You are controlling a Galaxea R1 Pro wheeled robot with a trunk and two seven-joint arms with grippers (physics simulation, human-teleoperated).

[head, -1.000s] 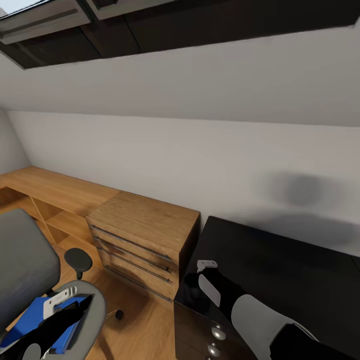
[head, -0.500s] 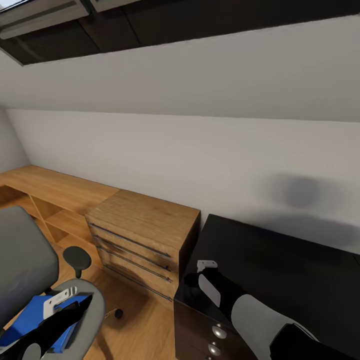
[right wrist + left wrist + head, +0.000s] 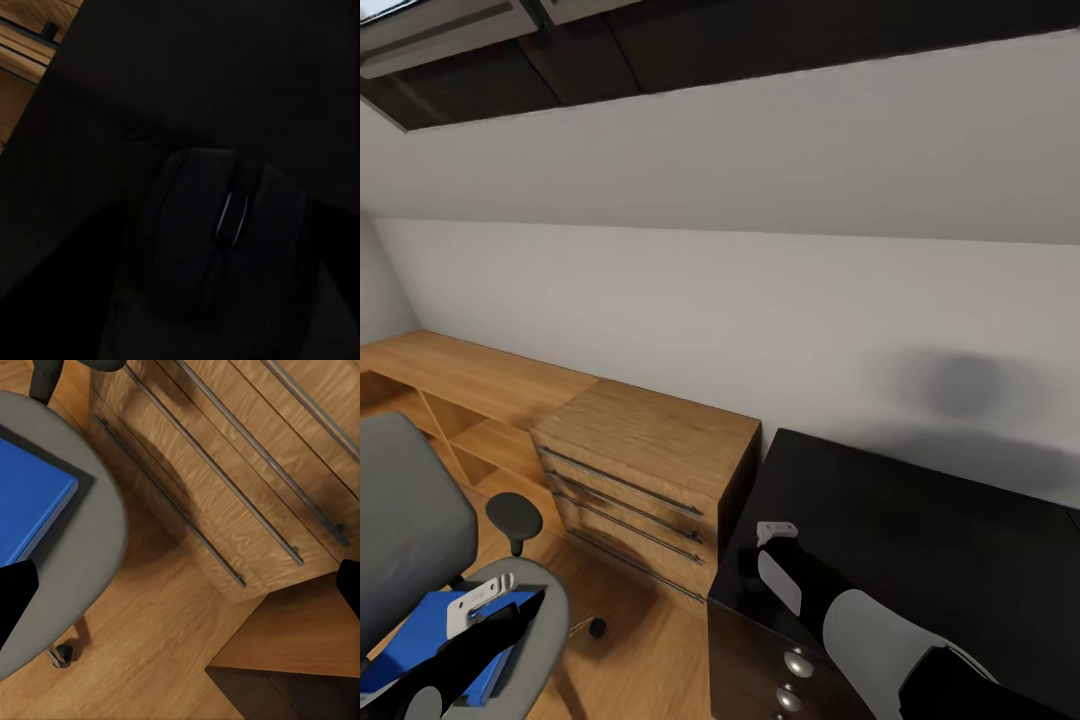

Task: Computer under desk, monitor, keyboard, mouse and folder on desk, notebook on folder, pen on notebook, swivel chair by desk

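Currently the right gripper (image 3: 745,570) rests at the near left corner of a black cabinet top (image 3: 920,520), at about 6 o'clock in the head view. In the right wrist view a dark mouse (image 3: 225,240) lies directly under the camera on that black surface, its scroll wheel catching light. Whether the fingers are spread beside it or pinching it cannot be told; the picture is too dark.

The left gripper (image 3: 510,610) hangs over the swivel chair (image 3: 540,600) at 8 o'clock, above the blue folder (image 3: 420,635) lying on the seat. Its fingertips sit at opposite edges of the left wrist view, so it is spread wide and holds nothing.

A wooden drawer unit (image 3: 650,470) stands between chair and cabinet, and a long wooden shelf unit runs off at 9 o'clock.

Judgement: the mouse step is in hand. Next move calls for a confirmed hold, then a carry to the desk.
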